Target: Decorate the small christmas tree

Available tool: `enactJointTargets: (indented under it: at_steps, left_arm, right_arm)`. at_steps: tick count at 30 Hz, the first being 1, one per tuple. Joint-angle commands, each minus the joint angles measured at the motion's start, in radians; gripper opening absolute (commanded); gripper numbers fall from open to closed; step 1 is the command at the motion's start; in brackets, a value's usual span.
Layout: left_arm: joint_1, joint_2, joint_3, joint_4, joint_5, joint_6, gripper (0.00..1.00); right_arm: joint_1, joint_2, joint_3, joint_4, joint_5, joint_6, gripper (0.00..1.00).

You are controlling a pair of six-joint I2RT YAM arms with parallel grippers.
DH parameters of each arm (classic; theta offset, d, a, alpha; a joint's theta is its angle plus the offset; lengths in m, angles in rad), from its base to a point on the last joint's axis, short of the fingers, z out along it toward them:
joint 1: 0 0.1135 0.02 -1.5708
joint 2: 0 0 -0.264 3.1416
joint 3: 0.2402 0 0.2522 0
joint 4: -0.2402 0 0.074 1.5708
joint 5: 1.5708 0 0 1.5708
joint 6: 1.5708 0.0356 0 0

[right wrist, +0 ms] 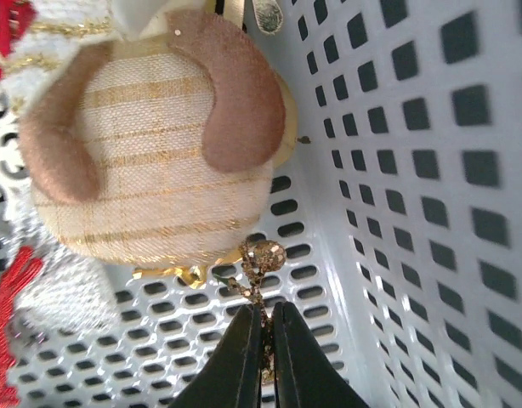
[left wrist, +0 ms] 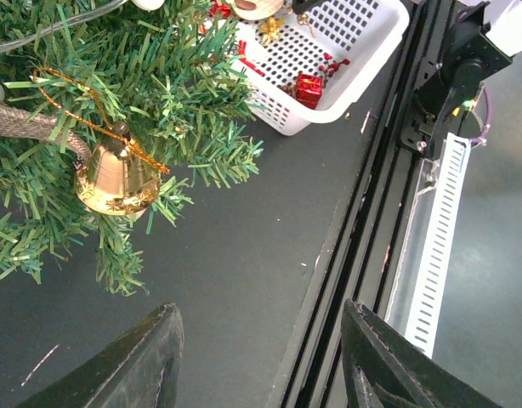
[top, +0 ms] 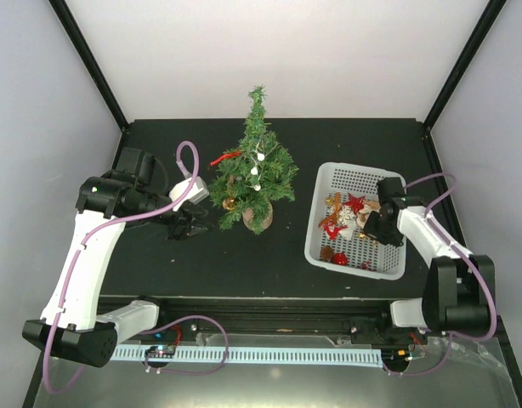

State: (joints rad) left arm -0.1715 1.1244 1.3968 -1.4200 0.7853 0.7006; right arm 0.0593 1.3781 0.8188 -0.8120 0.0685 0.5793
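Left gripper (left wrist: pixel 258 310): jaws apart, empty, just beside tree (top: pixel 257 174). Tree upright between arms. Right gripper (right wrist: pixel 263 316) in basket (top: pixel 316 217): jaws pinched together on stem of glittery gold ornament (right wrist: pixel 150 144). Should lift slowly, straight up, so thin stem does not slip.

My right gripper (right wrist: pixel 263 316) is pinching a glittery stem (right wrist: pixel 254 285) whose lower end is vanishing between my fingertips, and the fabric ornament (right wrist: pixel 150 153) above it is getting chopped off by the top edge, so I'm not making out what it is. In the top external view my own wrist is covering those fingertips, and the bits in the basket (top: pixel 354 177) are looking too small to name. Over on the left wrist view the small christmas tree (left wrist: pixel 116 85) is running off the top and left edges, and my left gripper (left wrist: pixel 259 319) is getting its fingers cut off at the bottom.
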Motion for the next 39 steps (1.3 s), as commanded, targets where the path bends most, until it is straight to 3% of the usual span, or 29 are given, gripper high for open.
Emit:
enactJointTargets:
  at_steps: [1,11,24,31,39]
  left_arm:
    - [0.004,-0.024,0.017,-0.028,-0.006,0.026,0.52]
    - [0.004,-0.027,0.024,-0.037,-0.008,0.031,0.53]
    - [0.004,-0.025,0.042,-0.072,-0.040,0.038,0.53]
    - [0.004,-0.033,0.028,-0.070,-0.047,0.035,0.53]
    - [0.006,-0.052,0.008,-0.058,-0.051,0.027,0.53]
  right_arm:
    - [-0.004,-0.083,0.040,-0.071,-0.029,0.001,0.07]
    - [0.038,-0.213,0.217,-0.217,-0.077,-0.028,0.07]
    - [0.180,-0.221,0.520,-0.079,-0.306,0.034,0.09]
    - [0.233,-0.119,0.693,0.061,-0.481,0.087,0.10]
    - [0.340,0.068,0.903,0.119,-0.551,0.118,0.11]
